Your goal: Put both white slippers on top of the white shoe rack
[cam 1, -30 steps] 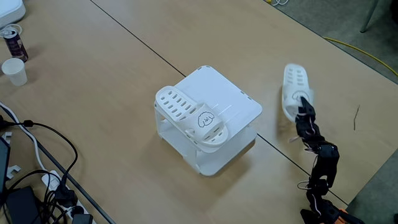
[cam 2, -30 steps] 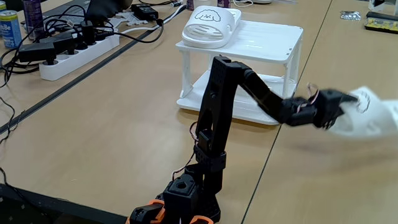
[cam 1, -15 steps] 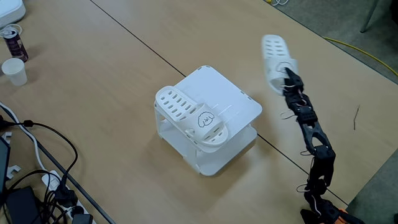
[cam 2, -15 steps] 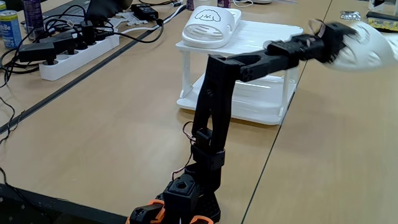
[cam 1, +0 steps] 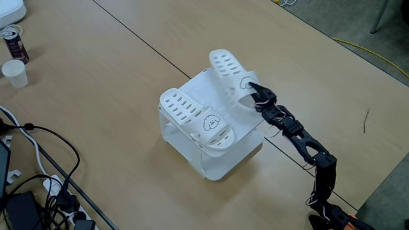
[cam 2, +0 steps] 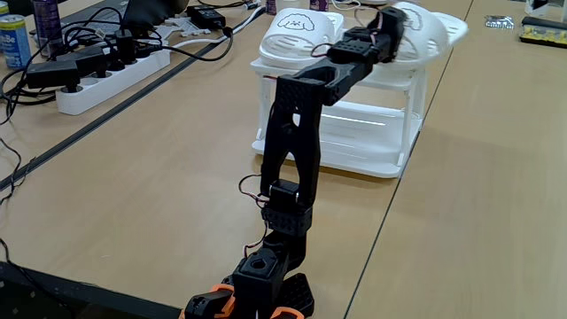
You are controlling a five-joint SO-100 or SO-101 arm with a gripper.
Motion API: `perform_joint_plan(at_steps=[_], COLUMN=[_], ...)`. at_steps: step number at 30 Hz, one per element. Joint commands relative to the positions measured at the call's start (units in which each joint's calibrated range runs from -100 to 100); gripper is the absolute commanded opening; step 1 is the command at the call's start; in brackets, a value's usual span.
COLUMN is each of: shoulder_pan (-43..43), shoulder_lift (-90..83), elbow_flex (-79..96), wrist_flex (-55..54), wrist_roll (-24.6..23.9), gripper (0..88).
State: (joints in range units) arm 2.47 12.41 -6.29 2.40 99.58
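One white slipper [cam 1: 195, 120] [cam 2: 298, 35] lies on the left half of the white shoe rack's [cam 1: 217, 167] [cam 2: 372, 151] flat top, its cartoon face showing. A second white slipper [cam 1: 230, 75] [cam 2: 429, 27] hangs in the air over the right half of the rack top, tilted, with its far end sticking out past the rack's edge. My gripper [cam 1: 251, 91] [cam 2: 391, 23] is shut on this slipper's strap, the black arm stretched out from its base at the lower right in a fixed view.
A power strip [cam 2: 106, 78] with tangled black cables [cam 1: 38, 191] lies left of the rack. A paper cup [cam 1: 14, 73] and a can [cam 1: 13, 42] stand at the far left. A dark seam [cam 1: 140, 39] crosses the wooden table. Bare tabletop lies right of the rack.
My gripper has carried the second slipper up from the table at the right and leftward, until it hangs over the rack top. The slipper on the rack has not moved.
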Motion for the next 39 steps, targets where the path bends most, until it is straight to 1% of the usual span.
perform_joint_plan(at_steps=[1,9,13,16,29,34,39], shoulder_pan=[-2.97,-5.27,-4.77,-4.69,-5.19,-5.35,-5.27], shoulder_lift=[-7.24,-7.32,-9.0,-11.11,-12.12,-13.8,-14.98], elbow_flex=[-6.21,-5.57,-6.11,-5.57,-5.66,-5.48,-3.68], wrist_flex=[0.19,0.53,8.3,11.14,11.83,17.79,18.3], wrist_roll=[0.42,0.42,0.42,0.42,0.42,0.42,0.42], gripper=[0.7,0.7,0.7,0.7,0.7,0.7,0.7])
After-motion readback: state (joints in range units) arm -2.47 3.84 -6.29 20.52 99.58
